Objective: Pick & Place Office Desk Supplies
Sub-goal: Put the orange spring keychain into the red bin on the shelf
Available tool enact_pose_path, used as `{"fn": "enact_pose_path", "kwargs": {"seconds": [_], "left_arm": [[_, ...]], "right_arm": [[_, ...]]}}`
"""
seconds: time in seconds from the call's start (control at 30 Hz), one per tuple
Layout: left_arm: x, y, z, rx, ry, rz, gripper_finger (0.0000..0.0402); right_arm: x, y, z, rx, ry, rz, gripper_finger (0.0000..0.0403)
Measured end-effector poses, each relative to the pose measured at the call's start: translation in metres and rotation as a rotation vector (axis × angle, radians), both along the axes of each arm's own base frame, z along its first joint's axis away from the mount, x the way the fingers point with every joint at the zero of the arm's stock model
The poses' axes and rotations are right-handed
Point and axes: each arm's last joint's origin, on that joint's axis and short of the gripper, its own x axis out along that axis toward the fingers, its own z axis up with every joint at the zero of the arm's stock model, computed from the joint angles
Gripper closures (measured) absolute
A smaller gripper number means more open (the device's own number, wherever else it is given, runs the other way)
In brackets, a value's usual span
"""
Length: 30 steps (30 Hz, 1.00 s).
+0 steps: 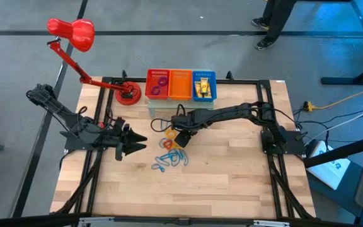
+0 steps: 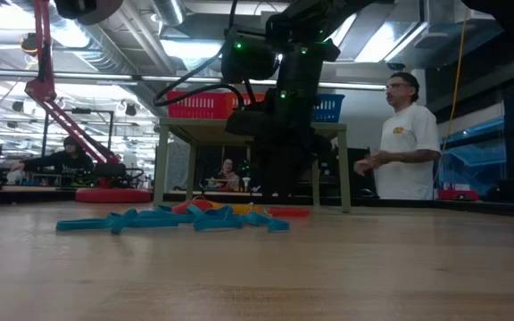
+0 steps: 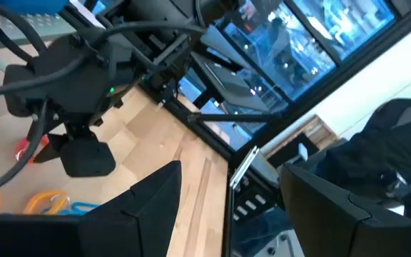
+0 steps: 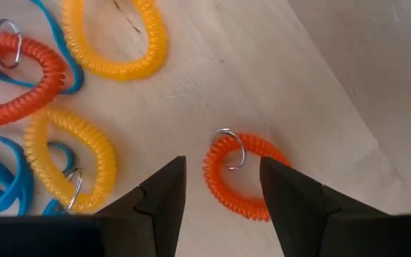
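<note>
Coiled loops lie loose on the wooden table: an orange one with a metal ring (image 4: 242, 177), two yellow ones (image 4: 116, 36), an orange-red one (image 4: 13, 80), and thin blue bands (image 4: 6, 178). In the high view they form a small pile (image 1: 170, 154) at mid-table. My right gripper (image 4: 220, 194) points down over the ringed orange loop, open, one finger on each side of it. My left gripper (image 1: 140, 144) hangs level and open left of the pile, holding nothing.
Red (image 1: 158, 84), orange (image 1: 180, 84) and blue (image 1: 203, 86) mesh baskets stand side by side on a raised stand at the far edge. A red desk lamp (image 1: 73, 33) has its base (image 1: 128, 96) at the far left. A person (image 2: 404, 143) stands beyond the table.
</note>
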Motion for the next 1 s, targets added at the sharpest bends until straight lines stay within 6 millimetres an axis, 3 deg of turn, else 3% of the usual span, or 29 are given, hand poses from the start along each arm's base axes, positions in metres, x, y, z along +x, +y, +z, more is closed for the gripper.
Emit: {"fn": "enact_pose_path", "kwargs": {"seconds": [0.43, 0.67, 0.8, 1.0], "left_arm": [[0.005, 0.007, 0.003, -0.026, -0.023, 0.019, 0.0166], [0.007, 0.01, 0.003, -0.029, -0.023, 0.021, 0.0166], [0.007, 0.011, 0.003, -0.029, -0.023, 0.025, 0.0166], [0.007, 0.011, 0.003, -0.021, -0.023, 0.024, 0.0166]], "right_arm": [[-0.01, 0.003, -0.022, 0.047, 0.034, 0.037, 0.0224], [-0.01, 0.003, -0.024, 0.047, 0.023, 0.041, 0.0231], [-0.01, 0.003, -0.024, 0.059, 0.023, 0.036, 0.0258], [-0.01, 0.004, -0.024, 0.072, 0.013, 0.0, 0.0335]]}}
